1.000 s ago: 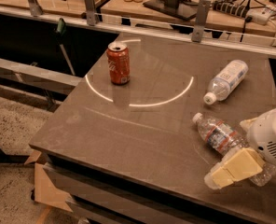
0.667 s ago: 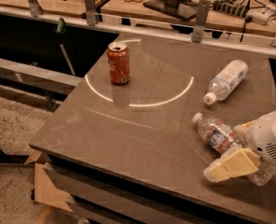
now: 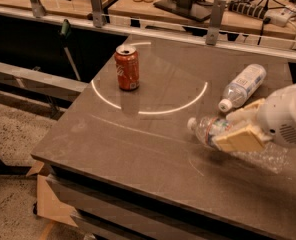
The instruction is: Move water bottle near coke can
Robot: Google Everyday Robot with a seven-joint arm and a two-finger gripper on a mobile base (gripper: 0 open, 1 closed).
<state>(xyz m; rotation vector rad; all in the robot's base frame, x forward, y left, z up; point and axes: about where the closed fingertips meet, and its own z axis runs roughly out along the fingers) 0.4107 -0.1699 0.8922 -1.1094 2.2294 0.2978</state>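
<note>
At the table (image 3: pixel 138 149), right side, the gripper (image 3: pixel 239 127) clamps the water bottle (image 3: pixel 207 130).

a coke can (image 3: pixel 127 67) is stood upright on the grey counter's (image 3: pixel 138 149) far left; a white-labelled bottle (image 3: pixel 243 86) is laid far right; nearer, the water bottle (image 3: pixel 208 130) is clasped by the tool (image 3: pixel 238 128).

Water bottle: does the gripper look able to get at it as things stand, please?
Likely yes: the gripper is at the water bottle, fingers clamped on both sides of it; nothing stands in the way.
</note>
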